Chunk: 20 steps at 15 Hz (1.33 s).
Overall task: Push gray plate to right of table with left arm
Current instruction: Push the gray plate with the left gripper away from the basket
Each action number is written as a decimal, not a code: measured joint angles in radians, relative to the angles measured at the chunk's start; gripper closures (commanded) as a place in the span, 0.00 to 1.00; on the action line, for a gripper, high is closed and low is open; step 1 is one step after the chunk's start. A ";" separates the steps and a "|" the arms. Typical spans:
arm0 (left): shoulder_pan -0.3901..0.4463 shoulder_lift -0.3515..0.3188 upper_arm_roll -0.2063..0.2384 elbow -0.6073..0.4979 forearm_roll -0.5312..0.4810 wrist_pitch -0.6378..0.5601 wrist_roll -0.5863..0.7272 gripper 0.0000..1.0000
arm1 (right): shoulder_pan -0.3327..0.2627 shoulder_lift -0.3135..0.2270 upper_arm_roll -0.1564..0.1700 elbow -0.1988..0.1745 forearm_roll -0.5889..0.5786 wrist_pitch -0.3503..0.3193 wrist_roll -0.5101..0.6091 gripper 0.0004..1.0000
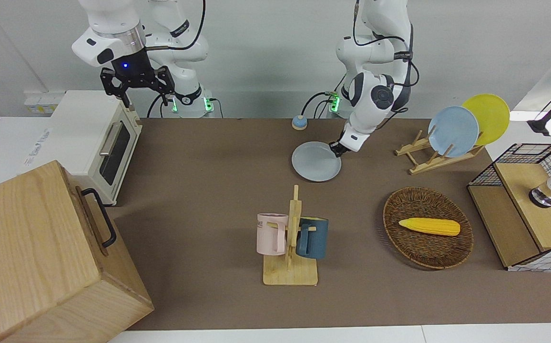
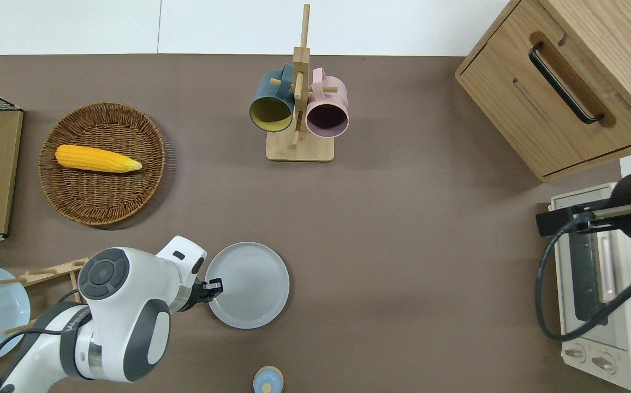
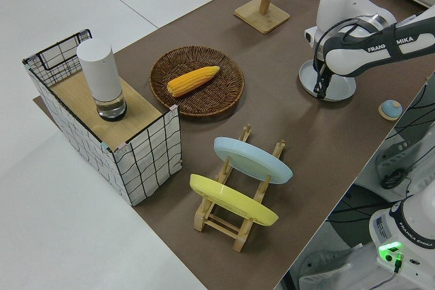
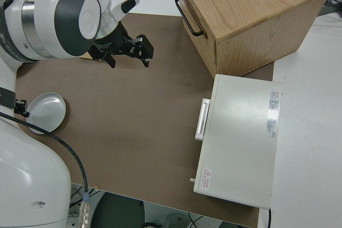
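- we see the left gripper point(image 2: 213, 288) low at the gray plate point(image 2: 250, 285) rim, on the left arm's side; fingers shut.
- plate sits mid-table point(image 2: 403, 245), nearer the robots than the mug rack point(image 2: 299, 117).
- right arm parked, fingers apart.

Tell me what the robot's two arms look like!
Both arms are white with rounded joints and looping black cables. The left arm has dark gray round joint caps, FRANKA lettering and a small black gripper. The right arm has a silver ring, a glowing blue dot and a black gripper with black fingers.
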 measured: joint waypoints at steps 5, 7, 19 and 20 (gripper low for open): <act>-0.048 0.015 -0.080 0.000 -0.048 0.067 -0.083 1.00 | 0.000 0.000 0.000 0.000 0.000 0.000 0.000 0.00; -0.066 0.020 -0.099 0.002 -0.054 0.088 -0.130 1.00 | 0.000 0.000 0.000 0.000 0.000 0.000 0.000 0.00; -0.258 0.143 -0.132 0.110 -0.100 0.205 -0.369 1.00 | 0.000 0.000 0.000 0.000 0.000 0.000 0.000 0.00; -0.276 0.158 -0.133 0.123 -0.100 0.222 -0.392 1.00 | 0.000 0.000 0.000 0.000 0.000 0.000 0.000 0.00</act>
